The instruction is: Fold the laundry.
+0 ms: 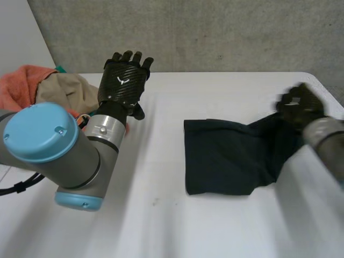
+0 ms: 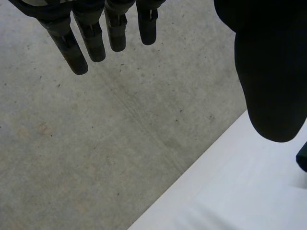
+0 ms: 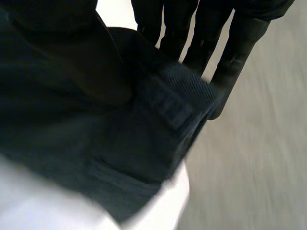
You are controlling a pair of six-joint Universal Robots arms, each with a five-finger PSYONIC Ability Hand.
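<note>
Dark garment (image 1: 226, 156): lay mostly flat on the white table (image 1: 161, 215), its far-side edge lifted at the right hand (image 1: 300, 105).
Right hand: thumb and fingers (image 3: 240, 38) pinched the garment's hemmed edge (image 3: 177, 96) between them.
Left hand (image 1: 124, 80): raised off the table, fingers (image 2: 91, 33) straight, holding nothing, well apart from the garment.
Orange cloth (image 1: 16, 86) and beige cloth (image 1: 64, 88): heaped beside the left hand.

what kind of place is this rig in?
Probably a lab test bench, not a home: bare white table, rough concrete wall, with a laundry pile and a dark cloth laid out.
</note>
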